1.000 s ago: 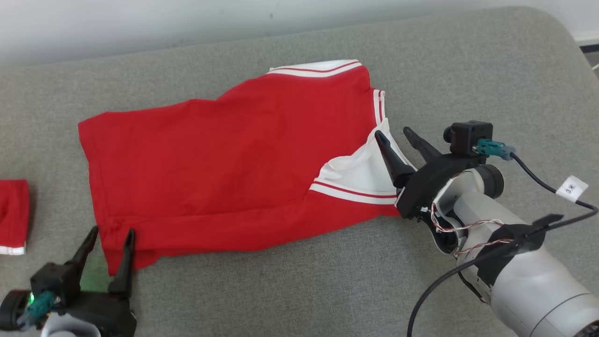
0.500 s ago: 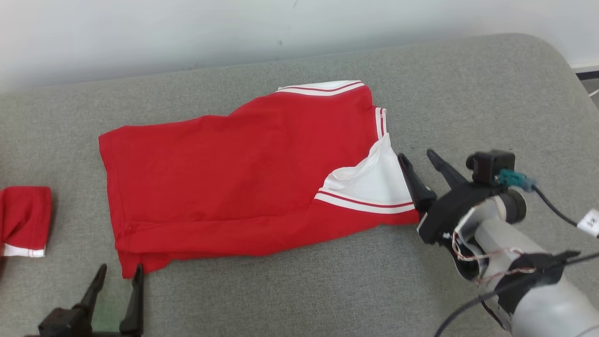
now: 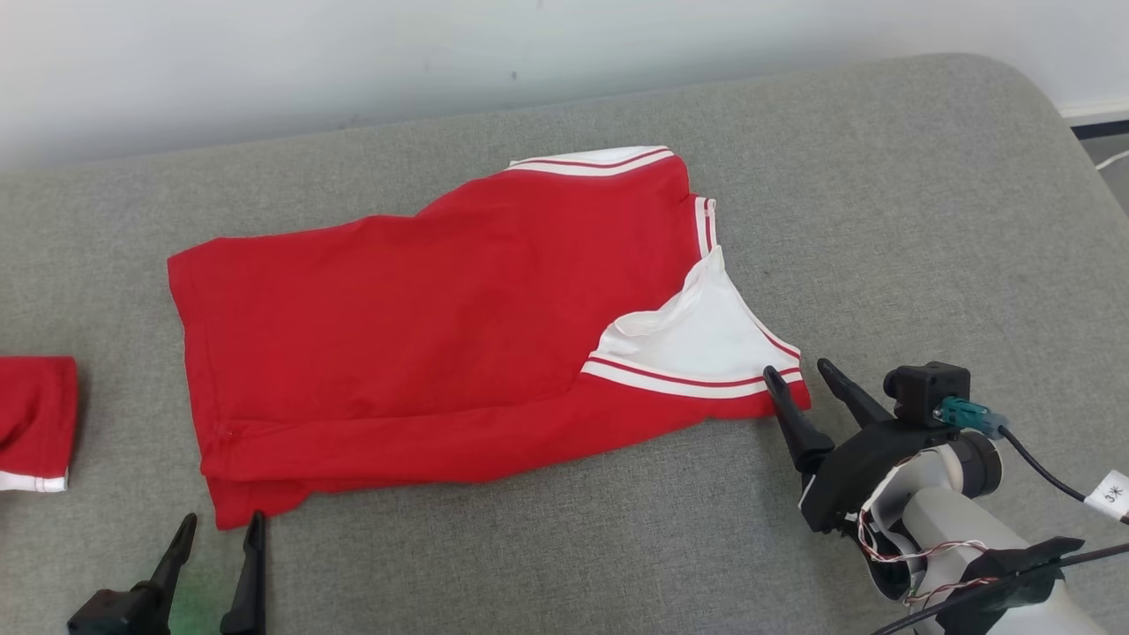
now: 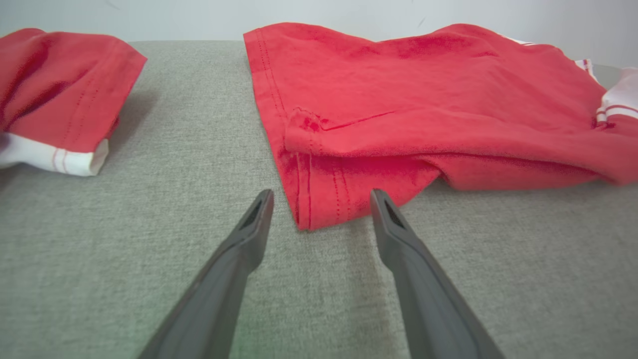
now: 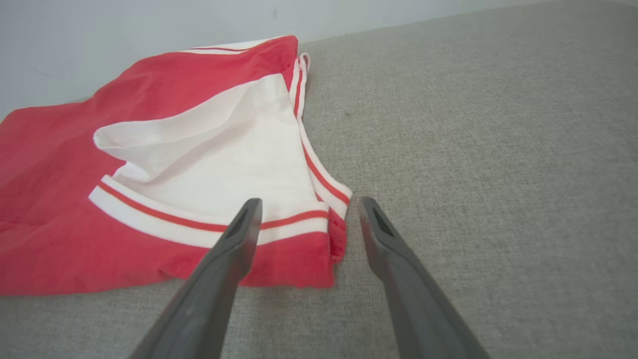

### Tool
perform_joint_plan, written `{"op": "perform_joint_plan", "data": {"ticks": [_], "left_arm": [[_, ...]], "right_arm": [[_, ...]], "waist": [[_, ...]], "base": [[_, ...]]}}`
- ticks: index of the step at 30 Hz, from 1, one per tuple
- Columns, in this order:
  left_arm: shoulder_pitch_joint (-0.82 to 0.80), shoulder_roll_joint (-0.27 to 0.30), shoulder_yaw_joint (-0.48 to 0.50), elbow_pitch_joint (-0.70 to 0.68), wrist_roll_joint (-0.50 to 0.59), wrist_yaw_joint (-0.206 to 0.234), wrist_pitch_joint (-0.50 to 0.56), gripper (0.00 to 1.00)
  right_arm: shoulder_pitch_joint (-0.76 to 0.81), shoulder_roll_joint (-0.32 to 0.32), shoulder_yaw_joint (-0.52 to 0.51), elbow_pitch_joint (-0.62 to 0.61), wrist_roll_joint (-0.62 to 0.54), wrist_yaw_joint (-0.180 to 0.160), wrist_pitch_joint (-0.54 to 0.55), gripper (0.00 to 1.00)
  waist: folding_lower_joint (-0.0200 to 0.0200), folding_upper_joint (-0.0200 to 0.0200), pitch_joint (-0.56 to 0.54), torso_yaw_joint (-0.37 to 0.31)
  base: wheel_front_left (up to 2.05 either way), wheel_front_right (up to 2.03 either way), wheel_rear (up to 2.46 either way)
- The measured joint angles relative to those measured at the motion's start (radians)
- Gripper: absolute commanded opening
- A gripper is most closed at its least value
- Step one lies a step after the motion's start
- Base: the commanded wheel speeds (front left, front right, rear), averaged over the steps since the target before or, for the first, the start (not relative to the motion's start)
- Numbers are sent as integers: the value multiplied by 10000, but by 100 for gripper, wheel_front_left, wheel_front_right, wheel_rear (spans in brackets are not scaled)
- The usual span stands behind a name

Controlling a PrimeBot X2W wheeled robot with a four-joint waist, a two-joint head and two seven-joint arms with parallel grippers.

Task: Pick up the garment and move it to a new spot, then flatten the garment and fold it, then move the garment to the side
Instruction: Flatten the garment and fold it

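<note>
The red garment with white striped trim lies folded on the grey cushion, its white collar part turned toward the right. My left gripper stands open just short of the garment's near left corner; in the left wrist view that corner of the garment sits between the tips of the gripper. My right gripper is open at the near right corner, its left finger at the hem. In the right wrist view the garment's striped corner lies between the gripper's tips. Neither holds cloth.
A second red piece of clothing with a white cuff lies at the far left, also seen as the red bundle. A pale wall runs behind the cushion. A tagged cable trails from my right arm.
The head camera has shifted. Both grippers have drawn back toward the near edge: the right from over the white collar to the near right corner, the left off the near left corner. Both stayed open.
</note>
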Motion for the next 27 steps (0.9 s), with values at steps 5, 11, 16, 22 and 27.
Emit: {"op": "perform_joint_plan", "data": {"ticks": [5, 11, 16, 22, 27], "left_arm": [[-250, -12, 33, 364, 10, -86, 0, 100], [-604, -29, 84, 905, 4, -180, -2, 100], [-813, -25, 125, 1162, -17, -263, -6, 0], [-892, -61, 104, 1156, -15, -349, -6, 0], [-592, -244, 196, 813, 10, -353, -2, 0]], "right_arm": [[-9, 230, -56, 288, -217, 2, -2, 100], [-122, 497, -42, 685, -330, 2, -2, 45], [-252, 583, 40, 786, -334, 4, -6, 0], [-286, 575, 46, 819, -313, 4, -10, 0], [-161, 389, -268, 531, -290, 4, -2, 0]], "waist": [[1, 0, 161, -49], [1, 0, 336, -32], [1, 0, 417, -22], [2, -1, 392, 3], [2, 0, 196, 48]], "base": [[0, 0, 0], [0, 0, 0], [0, 0, 0], [0, 0, 0], [0, 0, 0]]}}
